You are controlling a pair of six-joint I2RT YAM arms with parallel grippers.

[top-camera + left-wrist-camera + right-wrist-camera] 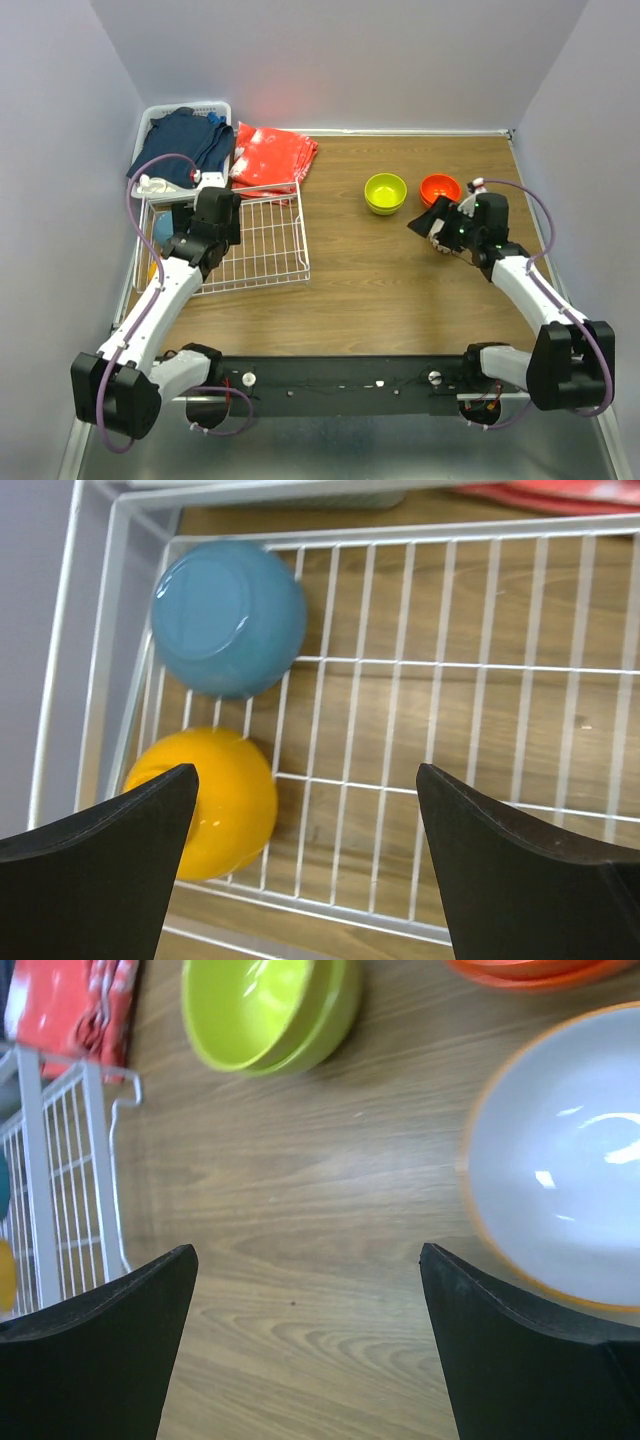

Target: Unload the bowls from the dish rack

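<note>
On the brown table (380, 300), the dish rack (270, 250) holds a blue bowl (228, 617) and a yellow bowl (225, 800), both upside down. The left gripper (305, 780) hangs open above them, ready to grab one. The right gripper (305, 1255), outside the rack, is open and empty.

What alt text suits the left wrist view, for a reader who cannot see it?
An upside-down blue bowl and a yellow-orange bowl sit side by side against one side of the white wire dish rack, seen from above. The left gripper hovers over the rack, open and empty, its black tips at the bottom of the picture.
</note>
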